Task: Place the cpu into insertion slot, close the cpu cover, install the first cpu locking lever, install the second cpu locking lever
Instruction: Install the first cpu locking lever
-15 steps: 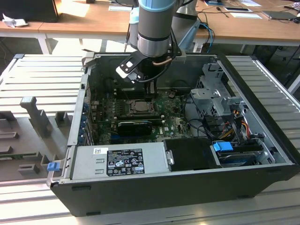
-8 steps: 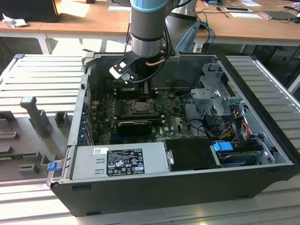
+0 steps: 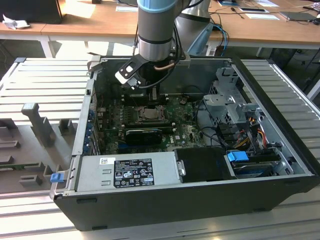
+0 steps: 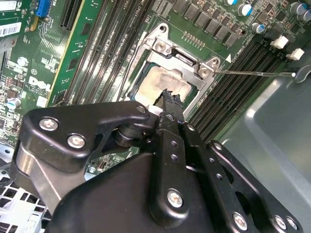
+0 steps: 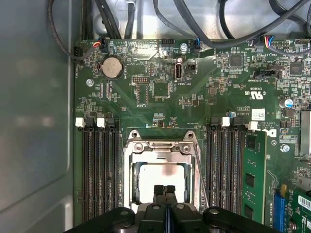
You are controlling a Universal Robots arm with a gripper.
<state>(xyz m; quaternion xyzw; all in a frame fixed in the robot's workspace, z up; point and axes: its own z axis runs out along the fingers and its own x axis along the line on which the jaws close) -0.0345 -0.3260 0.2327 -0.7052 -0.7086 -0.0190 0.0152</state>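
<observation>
1. Closest in, the gripper (image 4: pixel 170 99) looms in the second wrist view. Its black fingers (image 4: pixel 171 119) are pressed together with nothing pinched between them, and the tips point down at the socket.
2. Right under those tips lies the cpu (image 5: pixel 161 174), pale and flat, seated inside the insertion slot (image 5: pixel 135 182). I cannot tell whether the tips touch it or hang just above.
3. First worry, as I read it: a push landing off-centre could rock the chip in the slot, and the contacts beneath would not forgive that.
4. Around the chip, the cpu cover (image 5: pixel 163 147) looks laid down, its window framing the pale square. If it is not fully seated, pressure on its rim could make it skate sideways.
5. One thin locking lever (image 4: pixel 257 74) juts away from the cover toward the grey case wall and looks unlatched. It is sprung wire, so a narrow closed fingertip could slip off it and let it flick back.
6. Memory slots (image 5: pixel 97 170) run close on both sides of the socket. A slipped tip would land there, or on small parts of the motherboard (image 5: pixel 160 87).
7. Further out, the exterior view has the arm (image 3: pixel 156 30) reaching down into the open computer case (image 3: pixel 190 205). The walls are near, so a wide swing could clip metal.
</observation>
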